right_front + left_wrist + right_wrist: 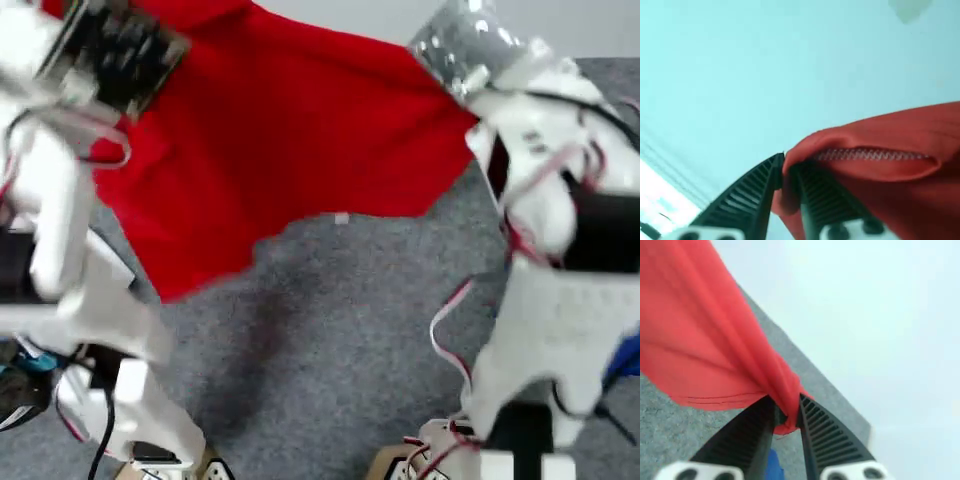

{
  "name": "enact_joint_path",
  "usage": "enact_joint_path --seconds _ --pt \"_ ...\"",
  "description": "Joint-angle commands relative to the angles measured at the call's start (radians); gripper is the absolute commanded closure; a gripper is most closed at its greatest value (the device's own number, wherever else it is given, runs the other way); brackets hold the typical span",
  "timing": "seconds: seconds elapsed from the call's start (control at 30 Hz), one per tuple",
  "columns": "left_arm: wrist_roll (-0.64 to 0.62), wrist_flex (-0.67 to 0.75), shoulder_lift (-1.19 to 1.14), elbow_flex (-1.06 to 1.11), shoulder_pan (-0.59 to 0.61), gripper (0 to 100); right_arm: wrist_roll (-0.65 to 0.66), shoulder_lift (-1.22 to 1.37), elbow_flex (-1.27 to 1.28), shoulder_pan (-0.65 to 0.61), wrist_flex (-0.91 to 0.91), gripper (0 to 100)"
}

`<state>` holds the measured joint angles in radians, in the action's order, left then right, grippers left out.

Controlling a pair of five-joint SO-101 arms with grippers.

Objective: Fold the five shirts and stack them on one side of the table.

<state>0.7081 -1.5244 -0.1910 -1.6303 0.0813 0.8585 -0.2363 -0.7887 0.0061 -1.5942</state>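
Red cloth (280, 140) is held spread in the air above the grey table (340, 330), pinched at 2 well-separated edge points; the step in hand is judged to be the lift-and-spread ahead of fold 1. Next, a level lowering by both arms is likely called for, so the hanging lower edge is laid flat without bunching. Left gripper (786, 167) is clamped on a stitched hem, right gripper (787, 412) on a bunched corner, with both arms raised high, 1 at each side of the cloth.
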Motion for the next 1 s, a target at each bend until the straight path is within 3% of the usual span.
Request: enact_joint_path --seconds 0.0,0.33,0.47,0.6,0.8,0.97 --pt "0.057 -0.026 0.123 -0.038 -0.006 100 -0.008 -0.12 -0.044 -0.001 -0.058 98.8" --pt "0.212 -0.199 0.348 -0.036 0.002 100 0.092 -0.378 -0.038 0.002 -0.196 98.8" --pt "0.239 -0.206 0.347 -0.025 0.003 100 0.11 -0.377 0.0 0.001 -0.193 98.8" --pt "0.239 -0.206 0.308 0.136 0.002 100 0.106 -0.295 0.123 -0.002 -0.177 98.8" --pt "0.239 -0.161 0.129 0.489 -0.008 100 0.106 -0.105 0.462 -0.004 0.071 98.8" --pt "0.241 0.084 -0.112 0.719 0.002 100 0.112 0.076 0.713 -0.004 0.435 98.8"
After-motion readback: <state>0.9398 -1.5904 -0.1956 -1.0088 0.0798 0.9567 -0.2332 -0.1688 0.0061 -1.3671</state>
